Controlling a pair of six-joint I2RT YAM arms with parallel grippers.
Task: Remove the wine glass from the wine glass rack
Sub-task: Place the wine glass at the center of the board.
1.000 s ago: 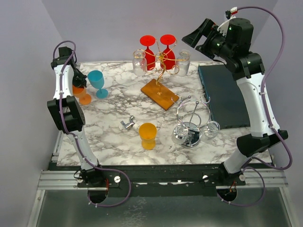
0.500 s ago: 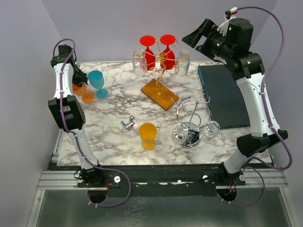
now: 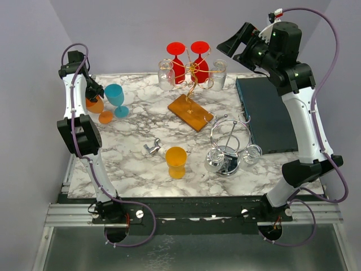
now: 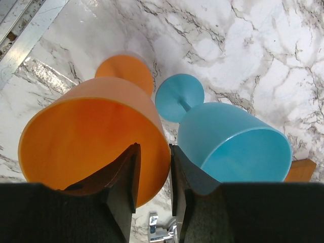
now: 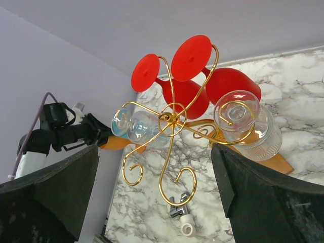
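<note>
The left gripper (image 4: 153,152) is being lifted off the orange wine glass (image 4: 86,126), fingers parting slightly; the right gripper (image 5: 154,152) is being held spread wide. The red wine glass (image 5: 233,83) hanging on the gold rack (image 5: 172,120), probably light, slick plastic, is best gripped at the bowl.

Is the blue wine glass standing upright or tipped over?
Upright. The blue wine glass rests on its round foot on the marble table, with its open bowl facing up.

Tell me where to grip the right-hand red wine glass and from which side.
Likely grip the red wine glass by its bowl, from the right, where the right gripper hovers open. It hangs upside down, foot caught in the gold rack, leaving the bowl exposed.
</note>
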